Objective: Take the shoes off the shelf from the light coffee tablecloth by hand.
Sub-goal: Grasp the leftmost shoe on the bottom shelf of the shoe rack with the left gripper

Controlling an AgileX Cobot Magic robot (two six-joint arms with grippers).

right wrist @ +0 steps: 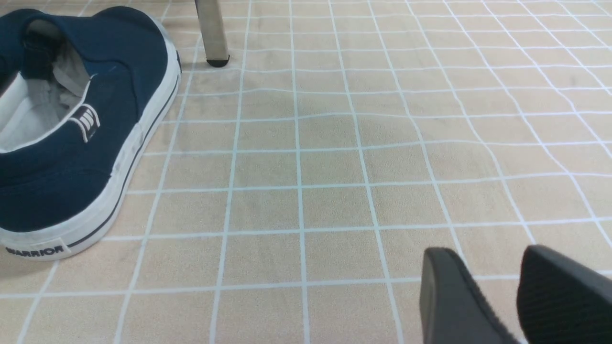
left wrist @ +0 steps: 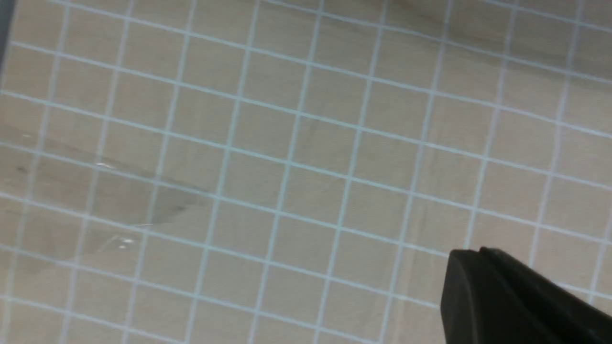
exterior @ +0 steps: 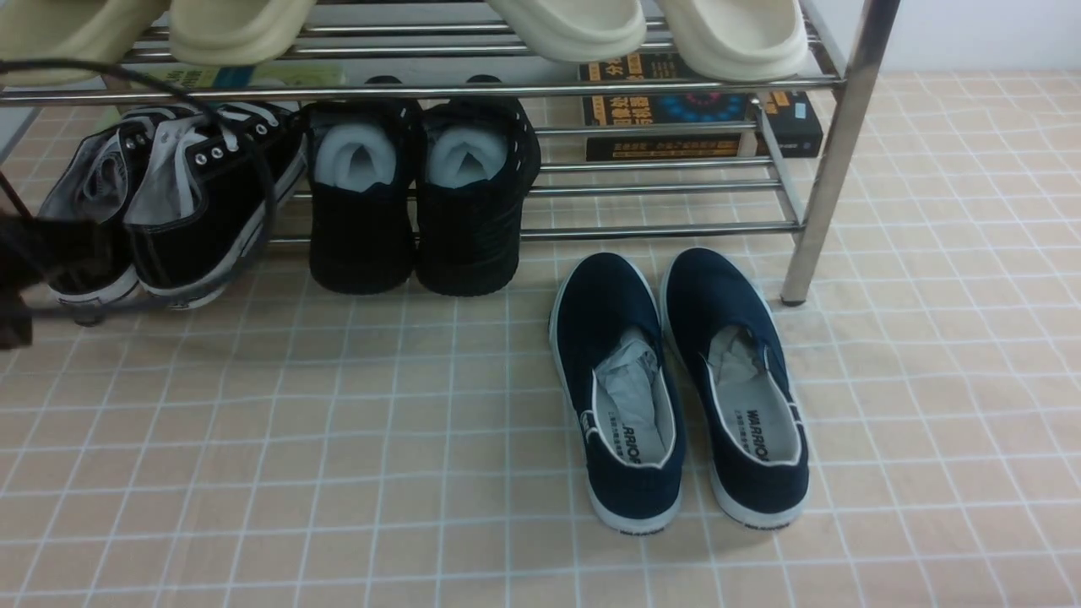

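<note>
The shoes (exterior: 207,215), black canvas sneakers with white laces and soles, sit side by side at the left end of the shelf's (exterior: 832,169) lower tier, heels over the front bar. A dark blurred part of my left arm (exterior: 29,262) hangs at the picture's left edge, in front of the outer sneaker's heel. In the left wrist view my left gripper (left wrist: 473,253) is shut with nothing in it, over the bare light coffee tablecloth (left wrist: 267,157). My right gripper (right wrist: 487,258) is open and empty, low over the cloth, right of a navy slip-on (right wrist: 71,143).
Black knit shoes with white stuffing (exterior: 414,203) stand on the lower tier beside the sneakers. A navy slip-on pair (exterior: 676,388) lies on the cloth in front of the shelf's right half. Cream slippers (exterior: 574,25) fill the top tier. Books (exterior: 701,118) lie behind.
</note>
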